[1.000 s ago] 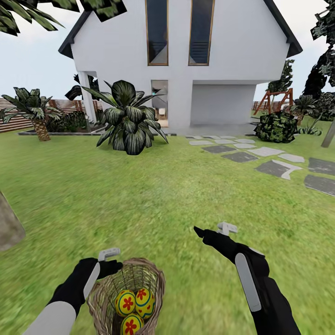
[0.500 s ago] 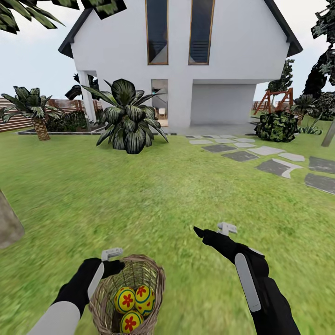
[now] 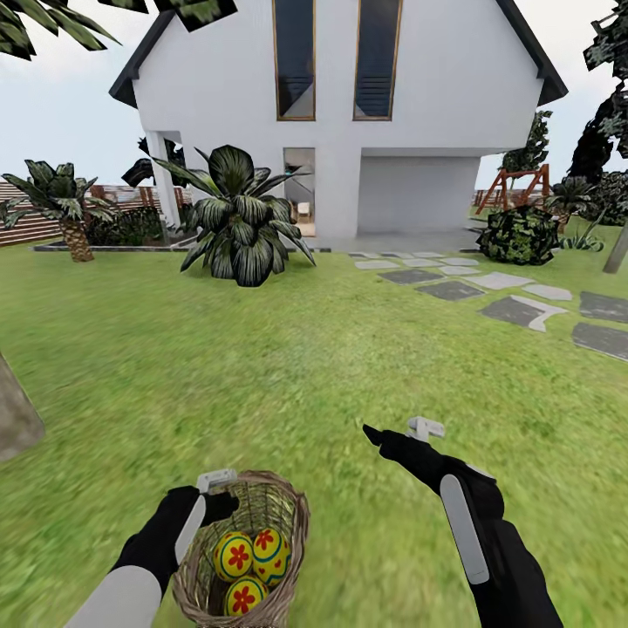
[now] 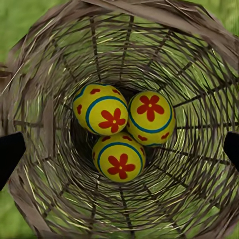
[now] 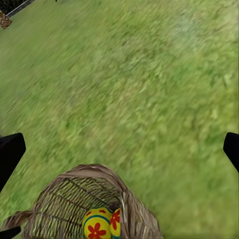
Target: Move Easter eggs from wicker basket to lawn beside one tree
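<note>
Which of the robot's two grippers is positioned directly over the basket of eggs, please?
The left gripper, poised above the wicker basket and looking straight down at the three Easter eggs; the right gripper hangs over bare lawn.

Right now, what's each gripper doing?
Left gripper: open, empty, over the wicker basket.
Right gripper: open, empty, over the lawn.

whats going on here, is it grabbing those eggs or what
A two-armed robot stands on the lawn over a wicker basket holding all three Easter eggs. Its left end effector hangs at the basket's rim, open, looking straight down into it. The right end effector hangs open over bare grass beside the basket. No egg is out yet. A grey trunk shows at the head view's left edge.
</note>
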You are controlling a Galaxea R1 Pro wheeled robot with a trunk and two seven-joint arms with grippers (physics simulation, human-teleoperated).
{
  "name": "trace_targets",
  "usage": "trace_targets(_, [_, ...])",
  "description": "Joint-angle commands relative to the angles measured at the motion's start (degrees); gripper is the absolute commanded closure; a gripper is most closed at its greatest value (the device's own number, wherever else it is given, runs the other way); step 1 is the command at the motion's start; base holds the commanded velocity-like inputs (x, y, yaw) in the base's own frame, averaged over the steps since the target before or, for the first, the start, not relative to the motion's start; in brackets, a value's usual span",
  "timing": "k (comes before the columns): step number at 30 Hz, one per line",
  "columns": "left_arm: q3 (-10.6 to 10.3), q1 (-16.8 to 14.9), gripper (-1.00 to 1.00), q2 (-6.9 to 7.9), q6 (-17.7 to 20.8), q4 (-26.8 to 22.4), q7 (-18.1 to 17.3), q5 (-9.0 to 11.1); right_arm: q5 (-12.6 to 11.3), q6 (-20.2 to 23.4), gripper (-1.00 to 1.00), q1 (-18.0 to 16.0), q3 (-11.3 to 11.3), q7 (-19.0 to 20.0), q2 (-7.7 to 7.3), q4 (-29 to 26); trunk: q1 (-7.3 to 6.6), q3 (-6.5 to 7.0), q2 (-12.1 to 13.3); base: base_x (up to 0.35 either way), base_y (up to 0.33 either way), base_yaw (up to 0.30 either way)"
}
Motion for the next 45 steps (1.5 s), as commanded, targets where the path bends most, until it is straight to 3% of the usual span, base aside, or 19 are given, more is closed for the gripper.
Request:
trace_targets(1, [0.19,-0.03,-1.0,-0.31,0.28,-0.07,1.55,0.31,0.11,0.32,-1.0,-0.04,-0.18,0.37,0.06,-0.05,0.22,-0.24,-0.44,0.0,0.0,0.0])
trace_targets(4, [0.17,-0.02,-1.0,-0.89,0.28,-0.04,4.26,0.31,0.11,0.31,-1.0,-0.04,-0.18,0.37,0.06,-0.05,0.88,-0.78,-1.65,0.0,0.0,0.0])
trace_targets(9, [0.12,-0.02,-1.0,-1.32,0.48,-0.03,5.27,0.31,0.11,0.31,-1.0,-0.04,-0.18,0.37,0.06,-0.05,1.98,-1.68,-3.65,0.0,0.0,0.0])
trace_targets(45, [0.1,-0.02,-1.0,-1.2,0.03,-0.03,4.98,0.56,0.11,0.24,-1.0,-0.04,-0.17,0.37,0.06,0.89,9.44,-7.78,-17.29,0.0,0.0,0.0])
